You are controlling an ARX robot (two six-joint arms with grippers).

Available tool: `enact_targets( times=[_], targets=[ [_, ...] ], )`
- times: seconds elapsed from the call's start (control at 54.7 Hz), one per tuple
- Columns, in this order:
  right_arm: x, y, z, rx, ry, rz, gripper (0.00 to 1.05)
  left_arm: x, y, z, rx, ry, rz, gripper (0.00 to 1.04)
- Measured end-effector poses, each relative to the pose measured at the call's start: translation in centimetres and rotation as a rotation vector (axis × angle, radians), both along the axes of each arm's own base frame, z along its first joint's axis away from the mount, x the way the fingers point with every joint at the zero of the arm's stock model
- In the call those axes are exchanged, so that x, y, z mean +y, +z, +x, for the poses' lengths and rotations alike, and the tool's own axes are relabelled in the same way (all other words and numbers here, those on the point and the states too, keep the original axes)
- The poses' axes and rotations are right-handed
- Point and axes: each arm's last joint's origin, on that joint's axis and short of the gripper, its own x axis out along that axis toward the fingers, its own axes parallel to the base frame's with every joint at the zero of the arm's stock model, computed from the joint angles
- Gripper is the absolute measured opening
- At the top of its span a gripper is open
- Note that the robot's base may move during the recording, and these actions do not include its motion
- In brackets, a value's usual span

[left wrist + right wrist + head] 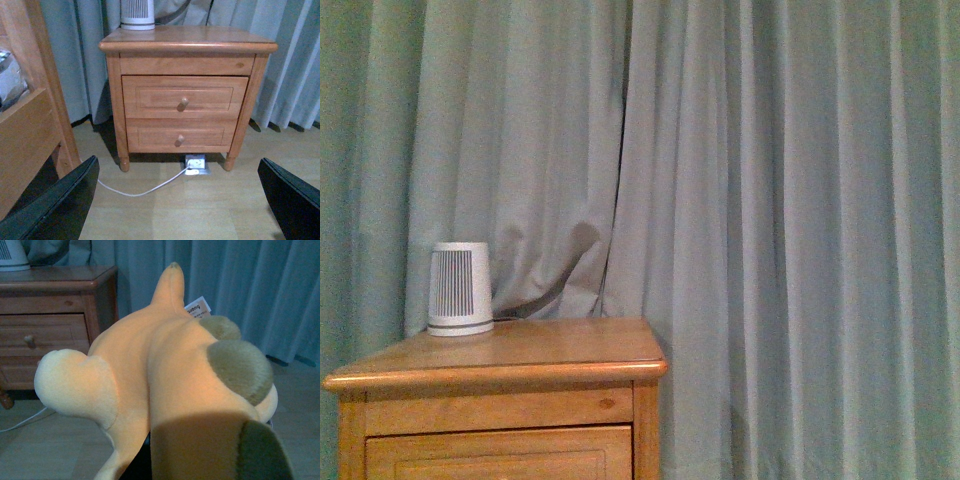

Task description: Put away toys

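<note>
Faces a grey-green curtain [770,200] in the front view, with a nightstand [510,350] low on the left and a white ribbed device [460,288] upright at the back left of its top, just in front of the curtain; no arm or toy anywhere in this view. Looks from the left wrist at the nightstand's front: two drawers, both shut, each with a round knob [183,103]. Below it, a white cable [145,190] curving across the wood floor [200,215] to a floor socket [195,164] between the legs. To one side, part of a wooden bed frame [30,130]. Left gripper [177,160] spread wide, dark fingers [65,205] well apart at the two lower corners, with only bare floor between them. Plush [165,365] up close to the right wrist camera, filling most of that view: orange-yellow body, a pointed tip [171,285], a cream patch [75,385], olive-brown patches [240,370] and a white tag [198,308]. Sits raised above the floor, near the nightstand, in front of the curtain. Cannot tell the right gripper's state, clamped or spread: buried under the plush, bar a dark sliver [139,465] at its underside.
</note>
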Motion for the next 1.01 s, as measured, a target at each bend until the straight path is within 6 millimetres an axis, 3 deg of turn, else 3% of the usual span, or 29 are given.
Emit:
enact_targets(
  times=[1.005],
  targets=[
    [-0.01, 0.00, 0.00, 0.000, -0.002, 0.000, 0.07, 0.01, 0.00, 0.00, 0.000, 0.002, 0.000, 0.98]
  ],
)
